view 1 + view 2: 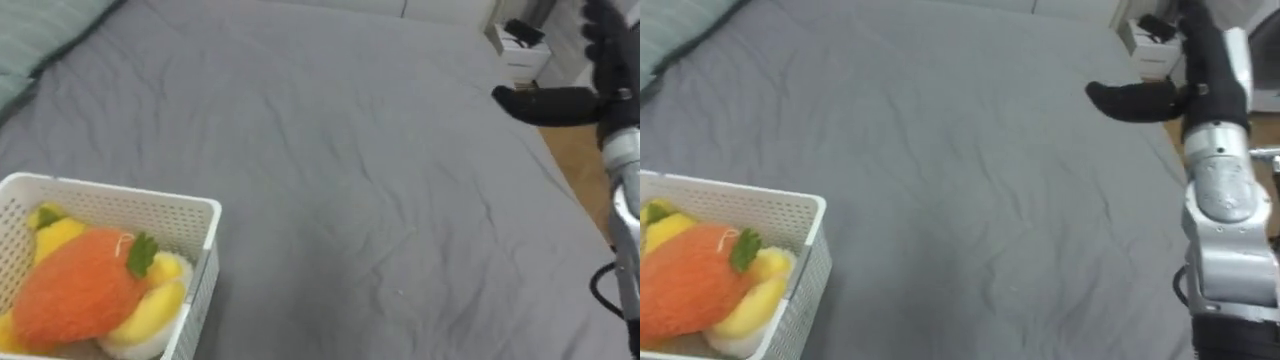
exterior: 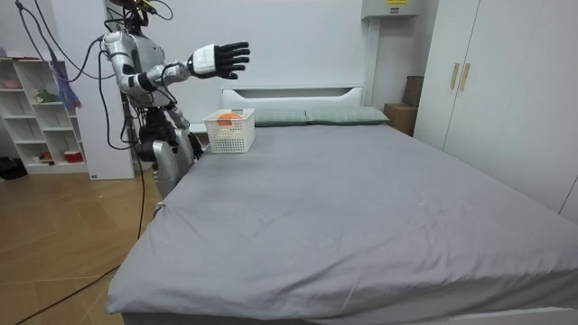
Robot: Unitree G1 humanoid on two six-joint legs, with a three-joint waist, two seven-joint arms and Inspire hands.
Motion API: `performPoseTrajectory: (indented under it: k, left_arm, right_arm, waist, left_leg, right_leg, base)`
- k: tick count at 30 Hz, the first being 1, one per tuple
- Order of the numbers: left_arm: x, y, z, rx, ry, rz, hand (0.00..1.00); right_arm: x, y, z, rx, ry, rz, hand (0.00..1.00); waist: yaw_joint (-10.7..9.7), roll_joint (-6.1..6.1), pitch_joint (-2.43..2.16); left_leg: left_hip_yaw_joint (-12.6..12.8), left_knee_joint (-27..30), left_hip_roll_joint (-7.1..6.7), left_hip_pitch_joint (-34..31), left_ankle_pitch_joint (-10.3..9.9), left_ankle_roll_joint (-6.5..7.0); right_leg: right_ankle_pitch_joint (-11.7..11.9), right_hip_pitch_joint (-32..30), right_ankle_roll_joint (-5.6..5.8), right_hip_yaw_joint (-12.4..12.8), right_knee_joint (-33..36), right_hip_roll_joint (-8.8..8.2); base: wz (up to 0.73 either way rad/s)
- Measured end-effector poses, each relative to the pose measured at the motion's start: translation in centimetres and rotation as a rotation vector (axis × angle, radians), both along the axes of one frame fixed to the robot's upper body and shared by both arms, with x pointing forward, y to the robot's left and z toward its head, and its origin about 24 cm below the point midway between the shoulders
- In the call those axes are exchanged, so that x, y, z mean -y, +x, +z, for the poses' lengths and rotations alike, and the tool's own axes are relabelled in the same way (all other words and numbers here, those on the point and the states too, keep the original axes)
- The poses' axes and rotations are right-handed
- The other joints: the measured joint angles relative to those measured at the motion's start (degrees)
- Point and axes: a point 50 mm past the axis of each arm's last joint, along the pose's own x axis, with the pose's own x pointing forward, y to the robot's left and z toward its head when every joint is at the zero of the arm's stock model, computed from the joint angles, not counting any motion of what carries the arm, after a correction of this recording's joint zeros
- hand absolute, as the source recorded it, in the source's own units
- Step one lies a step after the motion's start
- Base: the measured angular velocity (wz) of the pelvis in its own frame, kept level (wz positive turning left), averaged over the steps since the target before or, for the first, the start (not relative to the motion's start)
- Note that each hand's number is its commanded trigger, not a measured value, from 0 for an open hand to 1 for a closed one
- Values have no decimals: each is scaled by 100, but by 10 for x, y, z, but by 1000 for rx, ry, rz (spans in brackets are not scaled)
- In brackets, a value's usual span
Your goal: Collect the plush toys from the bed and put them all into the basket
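A white slotted basket (image 1: 112, 196) stands on the grey bed (image 1: 350, 190) at the lower left of the eye views. In it lie an orange plush carrot (image 1: 75, 288) with a green top and yellow plush toys (image 1: 157, 304). My right hand (image 1: 1203, 62) is raised above the bed's right edge, open, with its fingers spread and its thumb pointing left, holding nothing. The room view shows me standing at the bed's side near the headboard, beside the basket (image 2: 230, 131), with that hand (image 2: 221, 59) stretched out at shoulder height.
Pale green pillows (image 1: 40, 40) lie at the head of the bed, to my upper left. A white nightstand (image 1: 525, 50) stands past the far corner, beside wooden floor (image 1: 580, 160). A wardrobe (image 2: 506, 90) and a shelf unit (image 2: 36, 108) line the room.
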Motion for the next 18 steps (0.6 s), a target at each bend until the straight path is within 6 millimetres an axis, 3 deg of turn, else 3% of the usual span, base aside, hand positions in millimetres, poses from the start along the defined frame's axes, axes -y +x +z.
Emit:
performPoseTrajectory:
  k: [3, 7, 10, 14, 18]
  left_arm:
    - [-4, -9, 1, -15, 10, 30, 0]
    - [-9, -22, 1, -49, 19, 82, 0]
    - [-12, -27, 2, -57, 27, 105, 0]
    - [-15, -32, 2, -70, 36, 133, 0]
    - [-16, -36, 2, -78, 44, 144, 0]
  right_arm:
    - [15, -18, -16, -31, 45, -73, 0]
    - [39, -38, -40, -90, 136, -180, 0]
    - [57, -61, -67, -183, 160, -304, 0]
    - [73, -102, -104, -293, 250, -443, 0]
    - [80, -135, -136, -374, 362, -599, 0]
  waist:
    - [-117, 8, 7]
    - [-418, 1, 26]
    - [-446, -6, 36]
    - [-574, -16, 41]
    - [-611, -13, 40]
  left_leg:
    - [153, -21, 60, 34, -31, -43]
    - [252, -35, 129, 78, -62, -96]
    - [369, -17, 187, 83, -92, -139]
    - [428, 37, 221, 24, -116, -180]
    - [506, 43, 254, 23, -132, -212]
  right_leg:
    - [9, -25, -13, 79, -19, 63]
    - [9, -36, -17, 181, -14, 131]
    - [16, -80, -45, 285, -14, 186]
    - [-26, -128, -174, 329, -20, 185]
    - [-52, -215, -221, 362, -11, 213]
  base:
    - [-21]
    - [-16]
    - [-20]
    - [-7]
    - [-12]
